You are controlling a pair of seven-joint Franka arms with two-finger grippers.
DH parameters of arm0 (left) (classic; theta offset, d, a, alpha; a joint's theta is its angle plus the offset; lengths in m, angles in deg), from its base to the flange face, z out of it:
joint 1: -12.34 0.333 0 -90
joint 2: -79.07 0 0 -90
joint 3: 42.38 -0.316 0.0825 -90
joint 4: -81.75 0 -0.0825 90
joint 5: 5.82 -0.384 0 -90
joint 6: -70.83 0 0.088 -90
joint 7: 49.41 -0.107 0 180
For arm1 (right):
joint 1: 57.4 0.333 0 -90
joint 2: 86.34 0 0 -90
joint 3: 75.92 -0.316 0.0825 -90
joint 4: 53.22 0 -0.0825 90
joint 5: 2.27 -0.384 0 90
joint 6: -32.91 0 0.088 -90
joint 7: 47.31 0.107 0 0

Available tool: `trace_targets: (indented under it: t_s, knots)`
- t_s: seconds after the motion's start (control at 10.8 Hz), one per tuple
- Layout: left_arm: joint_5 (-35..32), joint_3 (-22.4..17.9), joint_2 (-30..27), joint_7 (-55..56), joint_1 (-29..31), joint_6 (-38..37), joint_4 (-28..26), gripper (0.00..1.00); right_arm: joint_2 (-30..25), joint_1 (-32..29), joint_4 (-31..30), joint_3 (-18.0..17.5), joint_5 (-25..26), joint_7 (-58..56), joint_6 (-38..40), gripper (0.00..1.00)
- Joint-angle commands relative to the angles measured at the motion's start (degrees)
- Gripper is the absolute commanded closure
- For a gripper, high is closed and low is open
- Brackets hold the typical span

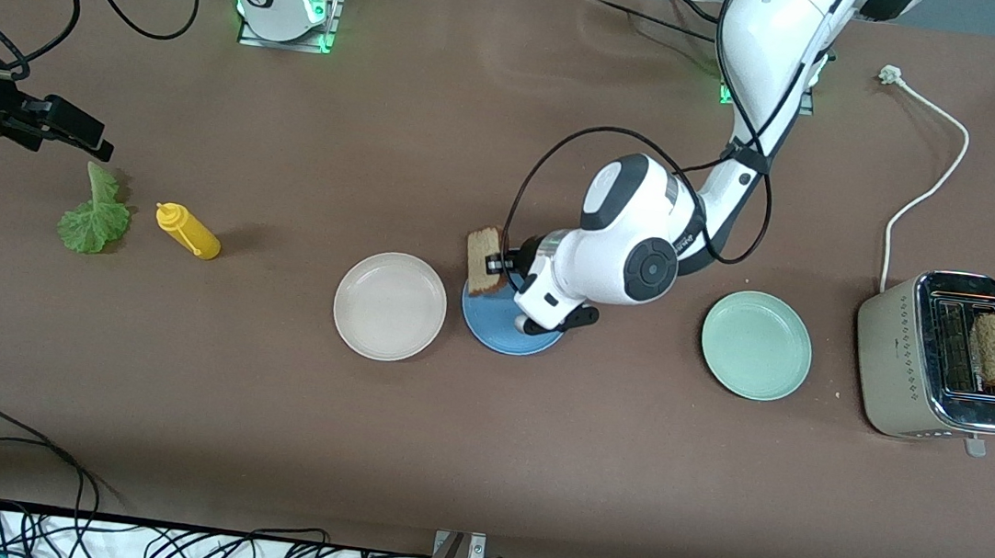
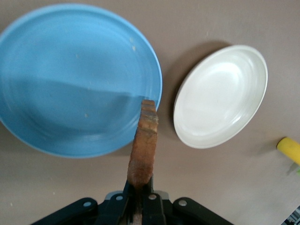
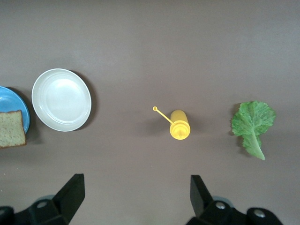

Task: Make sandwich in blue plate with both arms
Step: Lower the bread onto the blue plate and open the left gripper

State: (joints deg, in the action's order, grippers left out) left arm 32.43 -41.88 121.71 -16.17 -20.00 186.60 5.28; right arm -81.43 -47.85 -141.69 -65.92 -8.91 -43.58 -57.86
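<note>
Front view: the left gripper [image 1: 499, 265], jaws clamped on an upright bread slice [image 1: 485, 261], hangs over the blue plate [image 1: 492, 329] mid-surface. Over the surface's right-arm end, near the lettuce leaf [image 1: 96, 214], the right gripper [image 3: 136, 197] waits, jaws apart.

Left gripper [image 2: 138, 199]: you see it clamped on a bread slice [image 2: 143, 147], slice edge-on, over the blue plate's rim.
Blue plate [image 2: 70, 70]: bare, on the table [image 2: 225, 23].
Cream-white plate [image 2: 220, 96]: just beside the blue one, not touching.
Yellow bottle [image 2: 290, 150]: you only get its end.
</note>
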Motion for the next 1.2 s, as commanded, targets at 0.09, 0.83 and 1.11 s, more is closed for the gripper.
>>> trace_targets:
  t_s: [0.09,0.83,1.11]
  knots:
    - [1.7,-0.5,1.8,-3.9,1.8,0.1,3.2,1.00,-0.6,-0.3,-0.5,-0.1,-0.5,-1.0,0.4,0.00]
    - [1.8,-0.2,5.6,-10.7,3.8,4.4,2.7,1.00,-0.6,-0.4,-0.5,0.0,-0.5,-1.0,0.4,0.00]
    - [1.7,-0.3,6.6,-11.8,5.5,4.4,2.4,0.73,-0.6,-0.4,-0.6,0.0,-0.5,-1.4,0.4,0.00]
